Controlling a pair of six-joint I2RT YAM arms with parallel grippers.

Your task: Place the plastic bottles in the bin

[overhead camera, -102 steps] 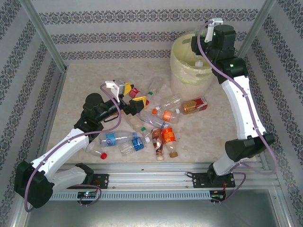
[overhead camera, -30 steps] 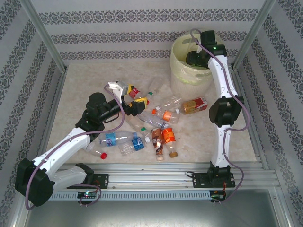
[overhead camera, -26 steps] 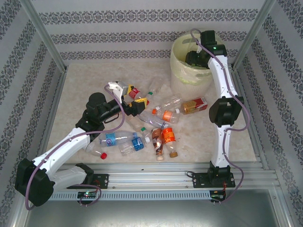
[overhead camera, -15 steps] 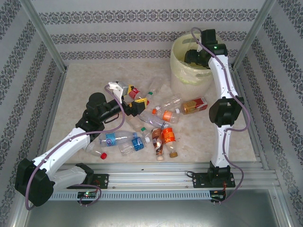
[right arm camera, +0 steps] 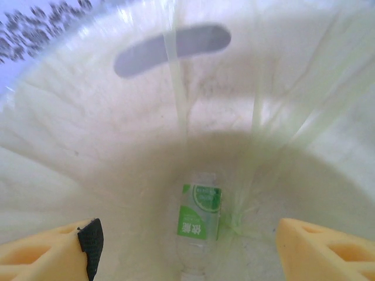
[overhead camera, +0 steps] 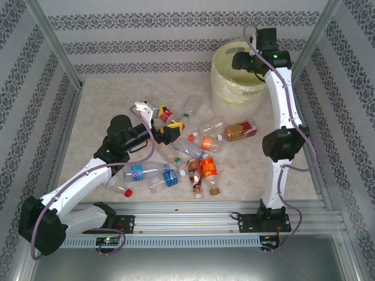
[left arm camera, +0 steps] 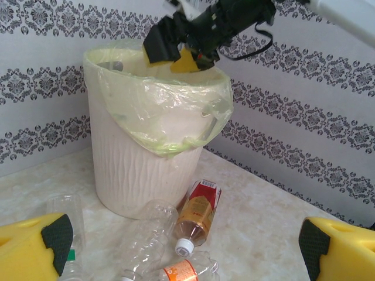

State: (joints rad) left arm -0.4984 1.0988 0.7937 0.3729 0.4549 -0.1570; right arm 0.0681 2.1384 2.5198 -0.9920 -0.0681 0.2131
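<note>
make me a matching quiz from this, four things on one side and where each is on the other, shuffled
1 green-label bottle
2 red-label bottle
3 right fingers
4 left fingers

A open over the loose bottles on the table
B lying at the bottom of the bin
C open above the mouth of the bin
D lying on the table beside the bin

Pairs: 1-B, 2-D, 3-C, 4-A

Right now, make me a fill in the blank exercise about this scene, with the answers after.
The bottle lying at the bottom of the bin has a ____ label.
The right hand hangs open above the ____.
The left hand stands wide ____, holding nothing.
The red-labelled bottle lies beside the bin on the ____.
Missing: green; bin; open; table.
</note>
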